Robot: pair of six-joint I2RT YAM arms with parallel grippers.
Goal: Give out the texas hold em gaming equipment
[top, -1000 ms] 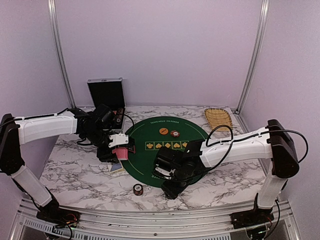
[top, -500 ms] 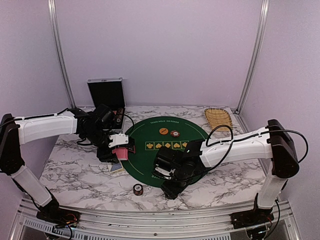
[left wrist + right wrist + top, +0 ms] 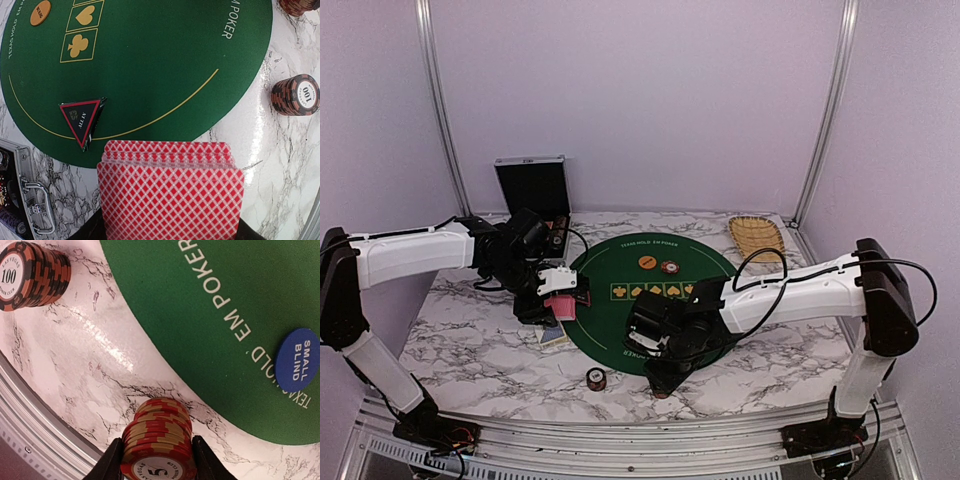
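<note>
Marble table under a round green mat.
Red-and-yellow chip stack between the fingers of the right gripper, dark chip stack left of it; black case behind the left gripper, flat tan thing beneath it, perhaps cards.

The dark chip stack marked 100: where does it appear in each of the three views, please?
Top external: the 100 chip stack is low in the picture, left of centre.
Left wrist: at the right edge, above mid height.
Right wrist: top left corner.
Shared landmark: the green mat, its rim beside the stack.
</note>
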